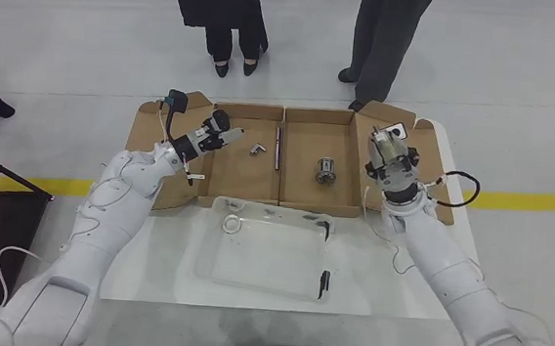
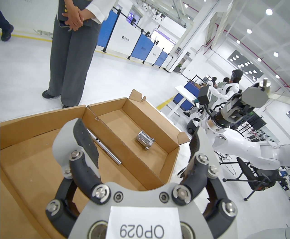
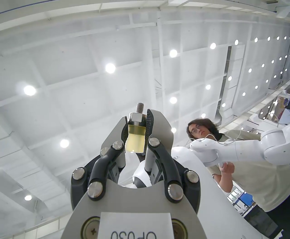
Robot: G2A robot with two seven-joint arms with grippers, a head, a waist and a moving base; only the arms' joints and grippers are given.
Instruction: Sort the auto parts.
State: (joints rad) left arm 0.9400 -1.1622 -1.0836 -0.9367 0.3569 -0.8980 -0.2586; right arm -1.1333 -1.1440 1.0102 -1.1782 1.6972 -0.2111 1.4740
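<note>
My left gripper hangs open and empty over the left cardboard box. That box holds a small metal fitting and a long steel rod along its dividing wall. In the right cardboard box lies a ribbed metal cylinder. My right gripper points upward beside that box's right flap. It is shut on a yellowish bushing with a metal nut and threaded stud.
A clear plastic tray sits on the white table in front of the boxes, with a pale ring and two small black parts in it. Two people stand on the floor beyond the boxes.
</note>
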